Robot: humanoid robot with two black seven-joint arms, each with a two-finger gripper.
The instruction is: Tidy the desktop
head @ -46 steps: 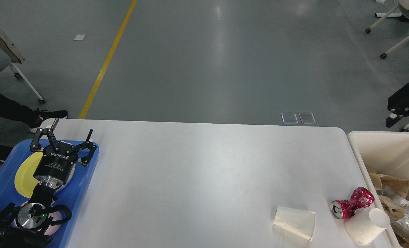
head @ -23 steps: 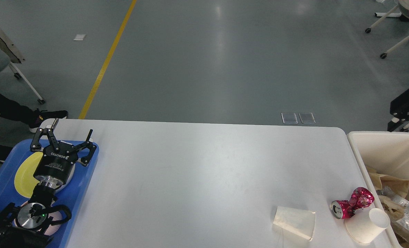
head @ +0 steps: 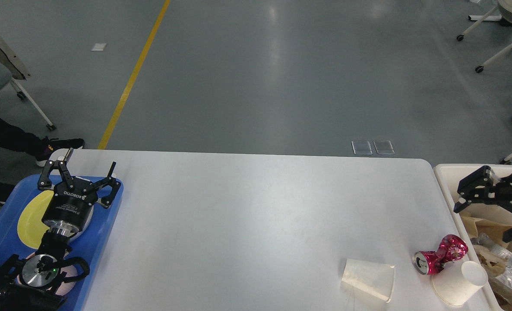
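Observation:
The white desktop fills the middle of the head view. On its near right corner lie a crushed red can, a clear plastic cup on its side and an upside-down white paper cup. My left gripper is open and empty above the blue tray at the left edge. My right gripper comes in from the right above the beige bin. Its fingers are spread, it holds nothing, and it is up and to the right of the can.
The blue tray holds a yellow plate. The beige bin at the right table edge holds brown paper and clear plastic. Chair legs and a person's shoes stand on the grey floor beyond the table.
My right gripper has moved down and to the left, from over the floor at the right edge to above the beige bin. The left arm has not moved.

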